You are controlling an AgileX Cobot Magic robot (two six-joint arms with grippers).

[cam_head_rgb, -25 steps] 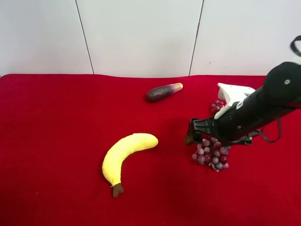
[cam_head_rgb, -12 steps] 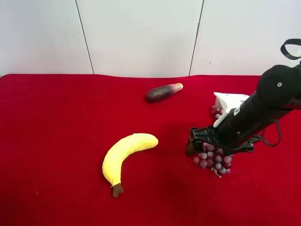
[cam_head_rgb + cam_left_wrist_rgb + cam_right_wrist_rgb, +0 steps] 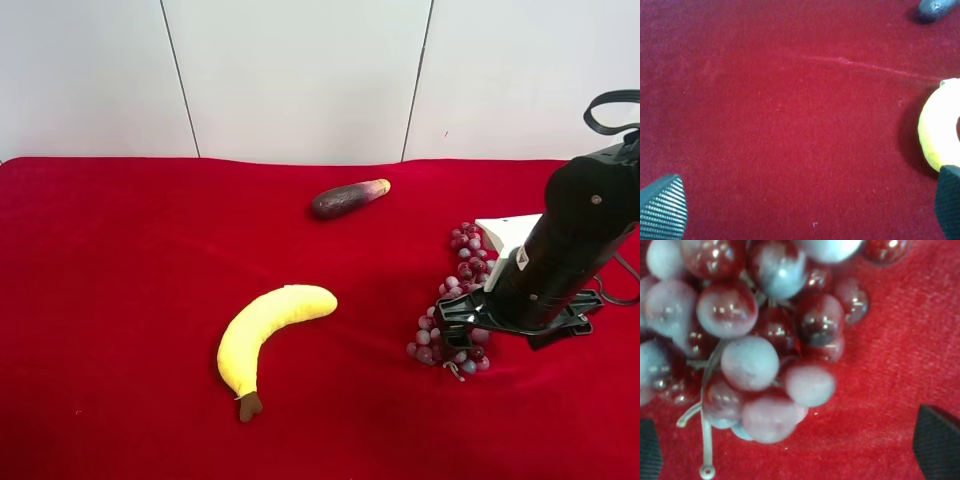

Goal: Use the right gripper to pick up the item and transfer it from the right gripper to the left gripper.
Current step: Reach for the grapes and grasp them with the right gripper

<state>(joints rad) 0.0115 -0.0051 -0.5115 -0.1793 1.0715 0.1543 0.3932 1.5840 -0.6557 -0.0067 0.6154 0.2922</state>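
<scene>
Since a second ago the banana (image 3: 265, 325), nearest the camera on the red cloth (image 3: 120, 280), has not moved. The arm at the exterior high view's right, which the wrist view shows is the right one, has swung from a low slant to a steeper stance and shifted toward that view's right. Its white wrist part (image 3: 505, 232) has gone with it. The right gripper (image 3: 792, 447) now hangs by the near end of the grapes (image 3: 445, 350) instead of over their middle, so more of the bunch shows, running away from the camera on the cloth. The eggplant-like piece (image 3: 348, 196) farther back lies as before.

The right wrist view shows the jaws. They are spread wide, one dark tip in each lower corner, with the stem end of the bunch between them and neither tip touching a grape. Only the left wrist view shows the left gripper (image 3: 805, 205). It is also spread, over bare cloth with the banana's edge beside one tip and the eggplant-like piece far off.

In the exterior high view the arm covers part of the bunch. The close-up of the grapes is blurred.
</scene>
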